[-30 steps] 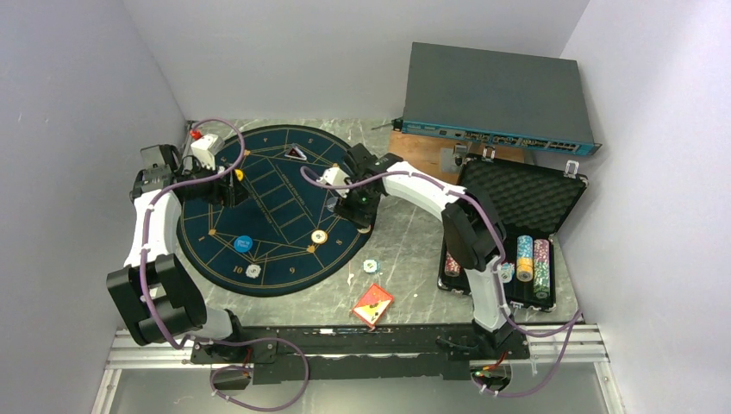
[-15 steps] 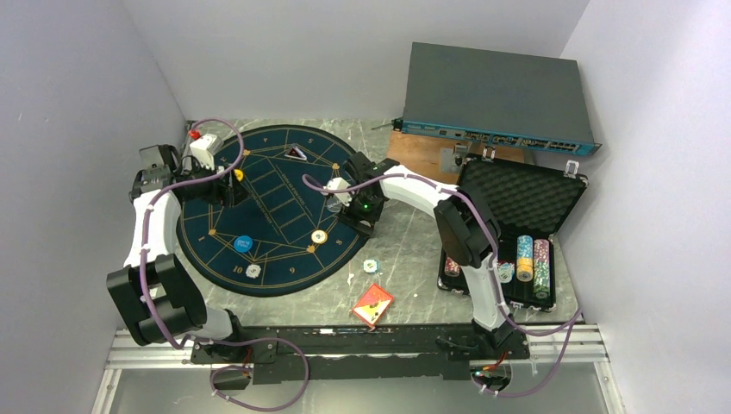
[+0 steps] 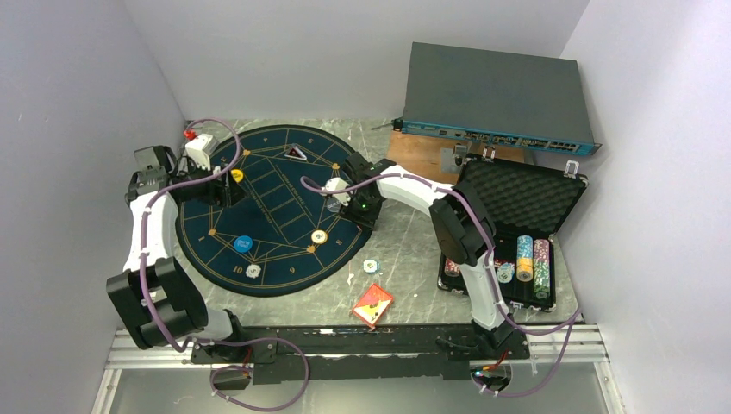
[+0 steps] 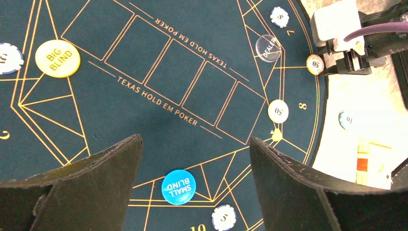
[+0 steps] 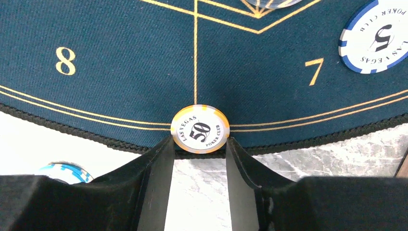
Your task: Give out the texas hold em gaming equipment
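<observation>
My right gripper (image 5: 199, 142) is shut on a white "50" poker chip (image 5: 200, 129) with an orange rim, pinched edge-on between the fingertips. It hangs over the navy mat's (image 5: 120, 72) rim between the 7 and 8 marks. From above, this gripper (image 3: 363, 216) sits at the mat's (image 3: 276, 207) right edge. My left gripper (image 4: 195, 144) is open and holds nothing, hovering over the mat. Below it lie the blue small blind disc (image 4: 178, 187), the yellow big blind disc (image 4: 57, 58), the clear dealer disc (image 4: 267, 48) and another 50 chip (image 4: 278, 110). Red-backed cards (image 3: 373, 304) lie near the table's front.
An open black case (image 3: 552, 191) with stacked chips (image 3: 524, 257) stands at the right. A grey network switch (image 3: 496, 95) rests at the back. A loose blue-white chip (image 3: 371, 266) lies on the marble between mat and cards. A "5" chip (image 5: 375, 43) sits at mark 7.
My right gripper's jaws have closed in on the 50 chip at the mat's edge. The left arm shifted slightly, still open.
</observation>
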Motion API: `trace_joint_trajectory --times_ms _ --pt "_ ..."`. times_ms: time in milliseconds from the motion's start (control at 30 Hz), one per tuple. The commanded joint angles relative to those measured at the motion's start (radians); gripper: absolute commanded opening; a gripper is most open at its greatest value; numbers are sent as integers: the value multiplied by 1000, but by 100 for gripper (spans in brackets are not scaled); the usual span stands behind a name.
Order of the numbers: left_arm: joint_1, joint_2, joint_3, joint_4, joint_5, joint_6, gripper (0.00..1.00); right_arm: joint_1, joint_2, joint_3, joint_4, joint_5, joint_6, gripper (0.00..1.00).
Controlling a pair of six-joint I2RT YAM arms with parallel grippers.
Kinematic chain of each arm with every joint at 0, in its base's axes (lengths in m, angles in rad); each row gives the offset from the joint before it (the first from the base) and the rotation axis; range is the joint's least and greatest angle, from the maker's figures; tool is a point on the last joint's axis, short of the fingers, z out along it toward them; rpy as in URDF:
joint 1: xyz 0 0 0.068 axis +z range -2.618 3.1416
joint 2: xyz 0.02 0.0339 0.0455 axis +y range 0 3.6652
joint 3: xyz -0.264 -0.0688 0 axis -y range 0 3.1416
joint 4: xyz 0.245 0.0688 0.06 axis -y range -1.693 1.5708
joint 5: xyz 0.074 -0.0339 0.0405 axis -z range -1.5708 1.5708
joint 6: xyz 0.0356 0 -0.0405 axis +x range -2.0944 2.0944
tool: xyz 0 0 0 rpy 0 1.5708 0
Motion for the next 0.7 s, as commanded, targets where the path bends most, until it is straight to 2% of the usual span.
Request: trace_joint_trajectory --times_ms 0,500,667 --pt "20 -39 23 -21 38 32 87 18 2 34 17 6 8 40" --pt "25 -14 32 -15 45 32 87 6 125 231 60 59 29 37" --pt "25 -8 29 -9 38 27 88 -9 140 241 86 89 26 38"
